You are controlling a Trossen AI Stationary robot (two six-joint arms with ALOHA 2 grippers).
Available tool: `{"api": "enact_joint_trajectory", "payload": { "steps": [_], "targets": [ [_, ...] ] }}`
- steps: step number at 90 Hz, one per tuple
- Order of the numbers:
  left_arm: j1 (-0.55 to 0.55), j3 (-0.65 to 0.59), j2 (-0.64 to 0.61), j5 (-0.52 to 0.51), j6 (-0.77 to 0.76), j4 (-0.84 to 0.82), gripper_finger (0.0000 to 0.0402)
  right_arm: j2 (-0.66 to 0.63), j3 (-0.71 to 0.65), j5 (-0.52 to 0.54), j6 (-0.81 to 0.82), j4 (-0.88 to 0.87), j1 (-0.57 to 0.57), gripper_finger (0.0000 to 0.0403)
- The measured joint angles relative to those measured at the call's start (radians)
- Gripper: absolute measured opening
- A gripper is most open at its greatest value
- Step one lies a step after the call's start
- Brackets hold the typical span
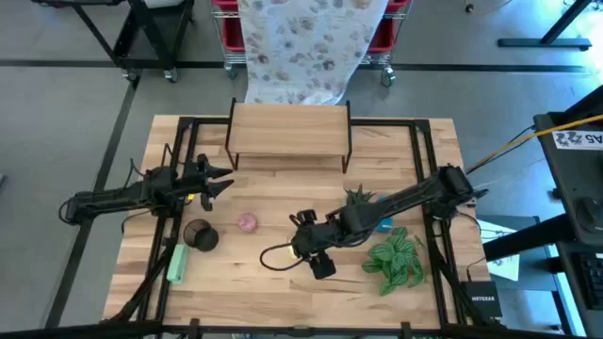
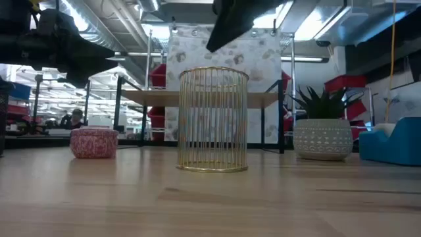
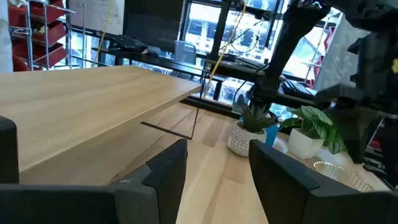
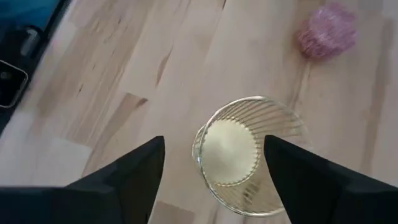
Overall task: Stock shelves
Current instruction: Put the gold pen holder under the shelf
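**Hovering over the gold basket**

Looking down my right wrist camera, I see the right gripper [image 4: 214, 165] spread wide above the upright gold wire basket [image 4: 245, 152], one finger on either side, touching nothing. The round pink tin [image 4: 326, 31] sits apart from it on the wooden tabletop [image 4: 112, 74]. My left gripper [image 1: 221, 180] waits near the table's left side, fingers parted and empty. The small rack with the light wood plank top and thin black legs [image 1: 288, 132] stands at the far edge, its top bare.
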Motion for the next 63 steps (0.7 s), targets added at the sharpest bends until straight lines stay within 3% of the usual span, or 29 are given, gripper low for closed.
{"api": "enact_joint_trajectory", "payload": {
  "steps": [25, 63],
  "targets": [
    [0.000, 0.000, 0.000, 0.000, 0.000, 0.000, 0.0158, 0.047, 0.000, 0.060, 0.083, 0.029, 0.007, 0.0232],
    [0.000, 0.000, 0.000, 0.000, 0.000, 0.000, 0.0158, 0.078, -0.002, 0.078, 0.157, 0.027, 0.006, 0.0147]
  ]
}}
